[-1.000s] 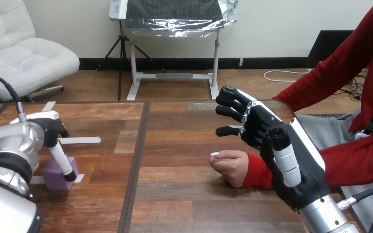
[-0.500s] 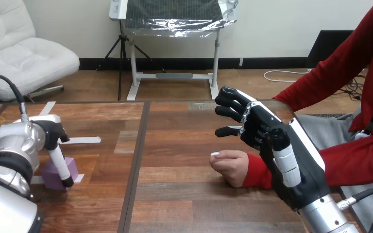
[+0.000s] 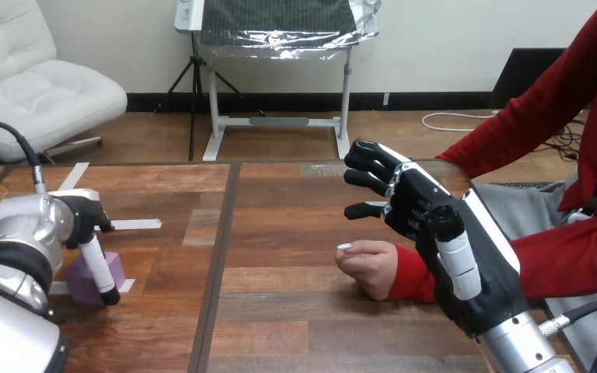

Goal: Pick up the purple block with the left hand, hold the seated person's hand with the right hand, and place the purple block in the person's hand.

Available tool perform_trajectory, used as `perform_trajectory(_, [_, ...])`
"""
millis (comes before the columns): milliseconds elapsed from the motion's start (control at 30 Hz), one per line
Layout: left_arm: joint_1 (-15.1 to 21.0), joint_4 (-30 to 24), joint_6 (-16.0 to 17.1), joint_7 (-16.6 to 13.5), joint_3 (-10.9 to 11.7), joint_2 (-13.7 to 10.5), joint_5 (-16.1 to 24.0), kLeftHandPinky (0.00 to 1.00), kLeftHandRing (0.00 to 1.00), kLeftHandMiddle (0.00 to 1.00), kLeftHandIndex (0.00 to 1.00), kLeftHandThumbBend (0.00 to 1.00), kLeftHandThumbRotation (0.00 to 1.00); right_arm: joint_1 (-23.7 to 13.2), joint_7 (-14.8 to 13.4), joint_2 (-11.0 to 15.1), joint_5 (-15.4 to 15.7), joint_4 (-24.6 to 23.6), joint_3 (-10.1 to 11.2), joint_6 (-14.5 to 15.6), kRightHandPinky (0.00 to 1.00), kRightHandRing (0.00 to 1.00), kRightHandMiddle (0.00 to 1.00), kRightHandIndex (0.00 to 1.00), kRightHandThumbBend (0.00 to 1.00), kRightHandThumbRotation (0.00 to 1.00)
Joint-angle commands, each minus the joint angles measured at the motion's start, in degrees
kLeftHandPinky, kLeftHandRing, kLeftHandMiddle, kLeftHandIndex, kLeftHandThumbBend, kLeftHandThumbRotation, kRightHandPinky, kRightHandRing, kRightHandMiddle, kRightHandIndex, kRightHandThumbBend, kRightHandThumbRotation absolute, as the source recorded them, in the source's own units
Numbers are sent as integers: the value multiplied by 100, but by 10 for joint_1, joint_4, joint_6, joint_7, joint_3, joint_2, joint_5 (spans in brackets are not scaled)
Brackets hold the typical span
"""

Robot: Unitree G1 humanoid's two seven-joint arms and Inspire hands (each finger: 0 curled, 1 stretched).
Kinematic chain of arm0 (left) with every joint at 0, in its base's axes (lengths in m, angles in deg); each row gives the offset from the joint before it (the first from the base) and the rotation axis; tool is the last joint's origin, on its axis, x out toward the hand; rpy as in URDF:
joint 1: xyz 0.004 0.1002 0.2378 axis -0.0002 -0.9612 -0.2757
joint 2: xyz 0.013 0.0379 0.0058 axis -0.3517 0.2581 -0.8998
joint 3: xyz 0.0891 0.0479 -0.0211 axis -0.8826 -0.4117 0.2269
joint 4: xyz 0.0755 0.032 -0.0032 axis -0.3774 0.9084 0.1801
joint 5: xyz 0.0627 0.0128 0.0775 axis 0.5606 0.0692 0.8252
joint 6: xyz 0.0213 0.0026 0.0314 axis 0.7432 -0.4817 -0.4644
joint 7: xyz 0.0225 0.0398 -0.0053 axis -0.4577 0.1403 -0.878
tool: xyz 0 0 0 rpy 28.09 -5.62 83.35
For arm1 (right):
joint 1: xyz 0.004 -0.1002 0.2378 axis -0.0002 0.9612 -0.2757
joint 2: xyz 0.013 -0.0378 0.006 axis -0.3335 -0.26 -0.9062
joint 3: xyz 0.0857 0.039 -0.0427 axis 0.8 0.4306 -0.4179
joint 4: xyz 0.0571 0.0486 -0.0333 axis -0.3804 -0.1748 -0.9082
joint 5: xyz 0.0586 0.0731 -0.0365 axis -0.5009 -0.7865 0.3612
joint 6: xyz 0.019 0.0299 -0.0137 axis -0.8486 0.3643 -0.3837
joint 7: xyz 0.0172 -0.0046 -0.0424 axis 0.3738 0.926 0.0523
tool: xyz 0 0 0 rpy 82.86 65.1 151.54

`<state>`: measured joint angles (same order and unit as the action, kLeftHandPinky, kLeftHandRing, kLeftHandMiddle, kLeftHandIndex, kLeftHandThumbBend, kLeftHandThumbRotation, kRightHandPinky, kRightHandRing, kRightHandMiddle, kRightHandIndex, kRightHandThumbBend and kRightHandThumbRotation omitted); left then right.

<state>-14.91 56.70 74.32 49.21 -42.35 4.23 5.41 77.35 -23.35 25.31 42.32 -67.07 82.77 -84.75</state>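
The purple block (image 3: 83, 280) sits on the table at the near left, partly behind my left forearm. My left hand (image 3: 93, 249) reaches down over it and touches its right side; whether it grips the block is hidden. My right hand (image 3: 408, 203) hovers open at the right, above and in front of the person's forearm, apart from it. The person's hand, in a red sleeve, rests on the table as a loose fist and holds nothing.
White tape strips (image 3: 130, 224) lie on the wooden table (image 3: 280, 311) near the block. A dark seam (image 3: 219, 249) runs down the table between the block and the person's hand. The person's red-sleeved arm (image 3: 560, 256) fills the right side.
My left hand has shifted slightly lower against the purple block, which shows about as much as before. My right hand and the person's hand have not moved.
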Motion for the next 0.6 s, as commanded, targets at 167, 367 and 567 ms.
perform_trajectory(167, [48,-11,7,15,1,-15,-2,78,89,93,94,93,12,-21,-2,5,-3,-17,5,-1,71,87,88,87,93,100])
perform_trajectory(367, [50,-11,7,32,0,-15,-1,81,90,94,95,90,13,-20,-2,5,-5,-18,5,-1,71,87,88,87,93,100])
perform_trajectory(567, [53,-9,0,44,1,-13,-3,84,92,95,96,89,12,-21,-1,5,-5,-18,5,0,71,87,88,87,93,100])
